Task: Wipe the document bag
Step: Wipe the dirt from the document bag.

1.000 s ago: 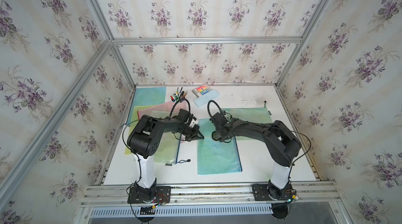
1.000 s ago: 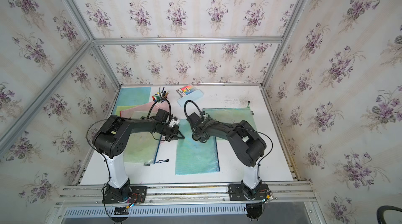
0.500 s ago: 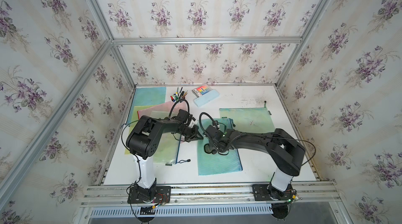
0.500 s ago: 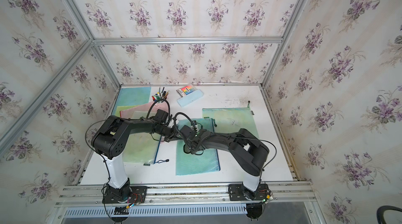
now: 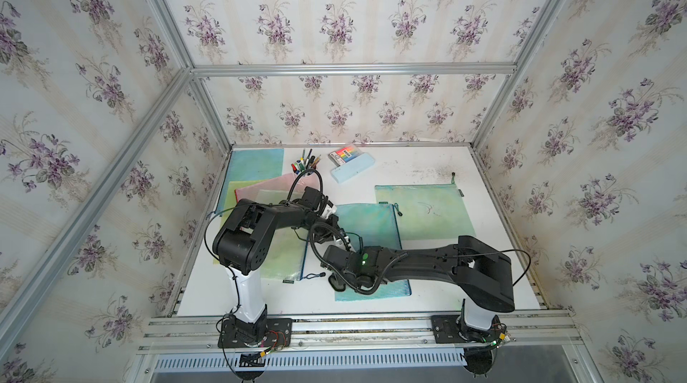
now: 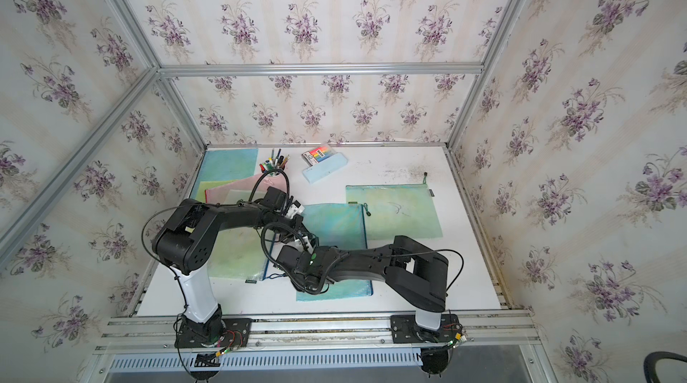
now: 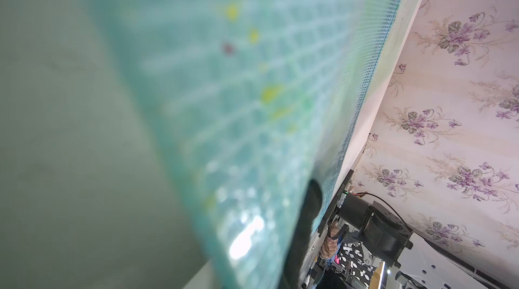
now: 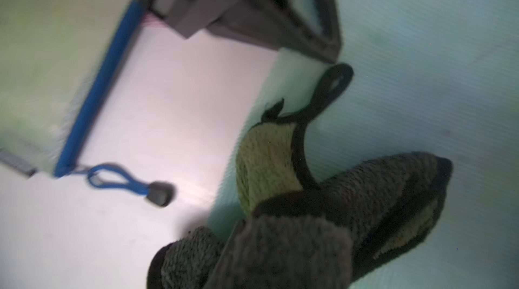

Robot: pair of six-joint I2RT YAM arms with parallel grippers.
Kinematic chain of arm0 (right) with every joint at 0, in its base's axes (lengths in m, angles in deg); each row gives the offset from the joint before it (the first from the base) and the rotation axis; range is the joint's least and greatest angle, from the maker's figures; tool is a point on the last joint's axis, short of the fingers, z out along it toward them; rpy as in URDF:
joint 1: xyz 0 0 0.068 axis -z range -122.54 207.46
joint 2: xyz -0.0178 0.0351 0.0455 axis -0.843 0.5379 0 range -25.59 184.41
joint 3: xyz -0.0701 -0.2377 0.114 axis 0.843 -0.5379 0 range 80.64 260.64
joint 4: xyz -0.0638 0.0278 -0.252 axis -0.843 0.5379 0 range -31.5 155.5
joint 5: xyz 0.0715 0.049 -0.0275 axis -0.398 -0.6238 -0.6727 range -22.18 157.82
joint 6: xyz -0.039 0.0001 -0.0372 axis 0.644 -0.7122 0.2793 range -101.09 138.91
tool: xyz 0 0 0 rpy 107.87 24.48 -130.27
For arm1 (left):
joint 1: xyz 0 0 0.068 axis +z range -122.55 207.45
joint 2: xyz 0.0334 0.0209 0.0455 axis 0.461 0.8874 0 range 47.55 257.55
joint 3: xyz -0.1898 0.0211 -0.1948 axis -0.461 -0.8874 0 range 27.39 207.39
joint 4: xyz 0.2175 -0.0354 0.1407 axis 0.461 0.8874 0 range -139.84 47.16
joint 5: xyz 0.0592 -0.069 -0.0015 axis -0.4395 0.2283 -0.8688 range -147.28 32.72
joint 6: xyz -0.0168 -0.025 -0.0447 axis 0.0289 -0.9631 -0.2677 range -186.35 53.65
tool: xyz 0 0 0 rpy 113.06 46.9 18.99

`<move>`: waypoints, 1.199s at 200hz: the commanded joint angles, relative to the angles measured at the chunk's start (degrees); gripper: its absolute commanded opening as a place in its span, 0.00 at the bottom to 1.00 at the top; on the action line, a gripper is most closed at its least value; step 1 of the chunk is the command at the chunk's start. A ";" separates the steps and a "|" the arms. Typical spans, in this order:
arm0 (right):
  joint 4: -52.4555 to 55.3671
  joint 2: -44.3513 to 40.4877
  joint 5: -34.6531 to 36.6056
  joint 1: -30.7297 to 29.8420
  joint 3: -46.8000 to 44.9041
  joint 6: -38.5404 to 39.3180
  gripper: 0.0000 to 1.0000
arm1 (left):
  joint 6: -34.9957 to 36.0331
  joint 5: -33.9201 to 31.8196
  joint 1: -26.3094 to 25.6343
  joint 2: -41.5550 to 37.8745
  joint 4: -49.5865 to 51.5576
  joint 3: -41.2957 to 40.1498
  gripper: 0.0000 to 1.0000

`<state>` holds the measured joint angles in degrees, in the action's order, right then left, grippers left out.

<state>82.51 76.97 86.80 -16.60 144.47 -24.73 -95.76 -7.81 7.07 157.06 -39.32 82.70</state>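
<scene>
The right gripper (image 5: 340, 279) is clamped narrowly on a nubby terry cloth (image 8: 365, 189), grey and yellow-green with black binding and a small loop, pressed onto the near part of the teal document bag (image 5: 371, 226). The left gripper (image 8: 332, 50), jaws closed to a wedge, has its tip at that bag's long edge. The bag, a flat rectangle of fine mesh plastic, lies mid-way across the white surface (image 5: 438, 290), beside a yellow-green bag (image 8: 50, 49) with a blue zip
</scene>
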 commanded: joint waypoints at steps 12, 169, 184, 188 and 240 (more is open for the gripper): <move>3.53 -6.92 2.67 -0.80 -8.49 -5.30 0.21 | 0.56 0.00 0.08 -0.40 -0.26 0.06 0.00; -10.23 -5.98 -5.29 20.09 0.80 6.21 0.24 | 9.93 -0.42 -1.72 -0.33 6.79 2.79 0.00; -9.90 1.20 -3.36 20.30 6.90 7.47 0.23 | 9.55 -1.16 -1.85 -1.07 7.00 2.92 0.00; -10.07 2.44 -3.01 20.51 7.62 7.14 0.23 | 9.55 -1.64 -1.87 -1.37 7.21 2.96 0.00; -10.82 2.12 2.58 30.73 0.38 4.96 0.22 | 9.56 -3.62 -2.05 -4.26 10.92 4.20 0.00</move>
<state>71.65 80.51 84.12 10.30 147.42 -20.53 -86.87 -10.30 5.04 153.72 -31.43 85.72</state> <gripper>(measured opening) 0.219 0.048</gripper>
